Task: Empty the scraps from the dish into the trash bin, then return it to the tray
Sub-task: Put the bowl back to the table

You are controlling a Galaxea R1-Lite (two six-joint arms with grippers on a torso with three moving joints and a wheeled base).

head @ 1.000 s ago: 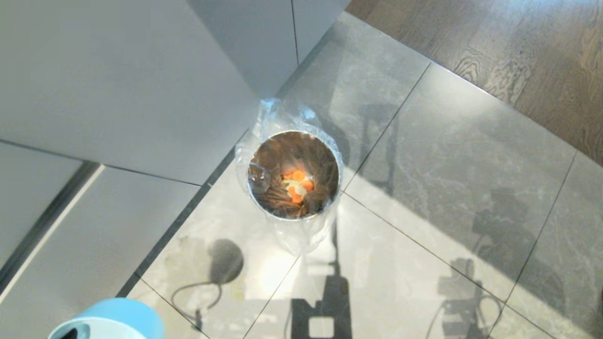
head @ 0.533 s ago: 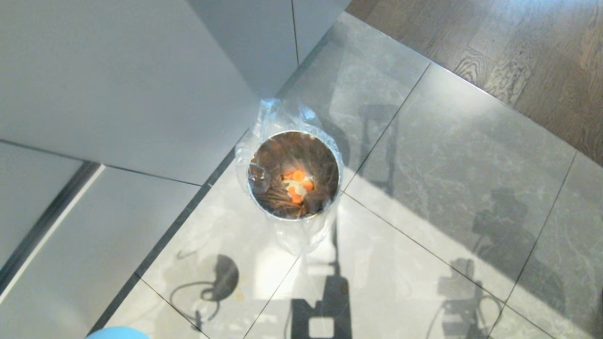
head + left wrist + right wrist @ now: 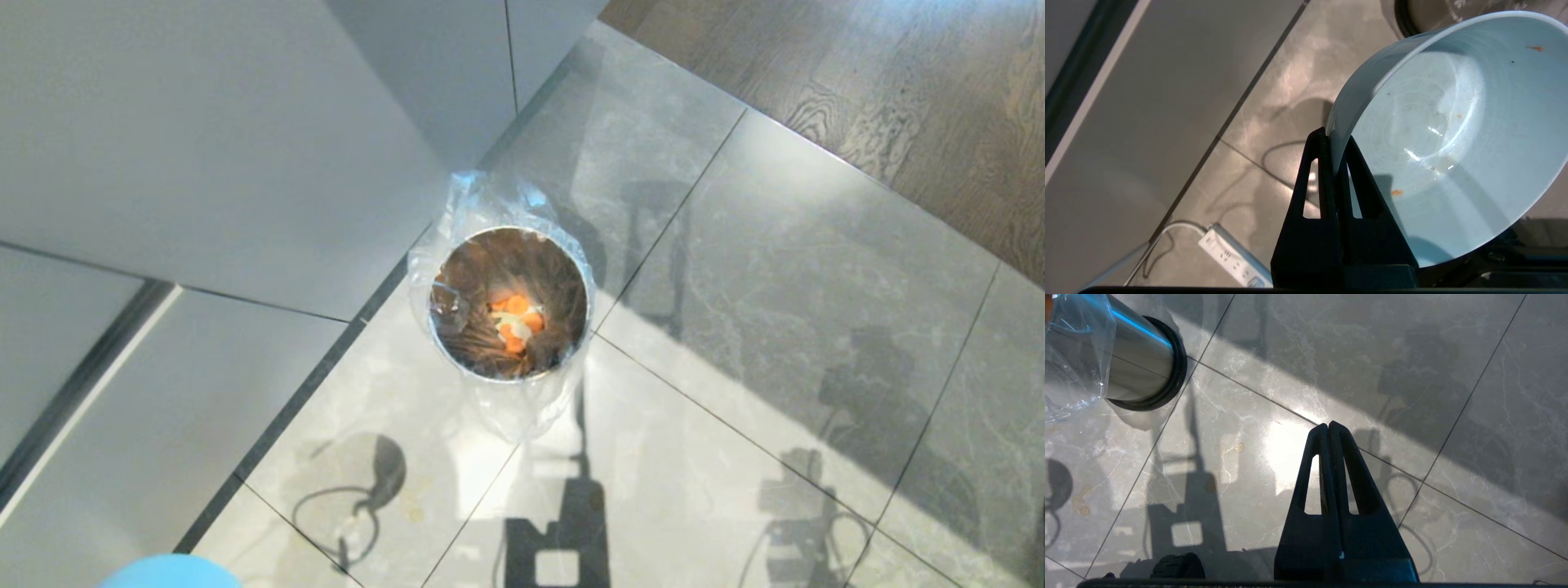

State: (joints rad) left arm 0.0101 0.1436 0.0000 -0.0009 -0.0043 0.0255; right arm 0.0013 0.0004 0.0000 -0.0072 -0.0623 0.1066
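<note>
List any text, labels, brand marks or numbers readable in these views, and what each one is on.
None can be read.
The dish in the left claw: plain, no print.
The trash bin and its liner: no label visible.
The white power strip on the floor: any markings are too small to read.

Home kitchen (tile floor [image 3: 775, 269], cabinets [image 3: 204, 147])

The dish [image 3: 169, 570] has slid down toward the head view's lower edge. Only a sliver of its blue underside now shows.
</note>
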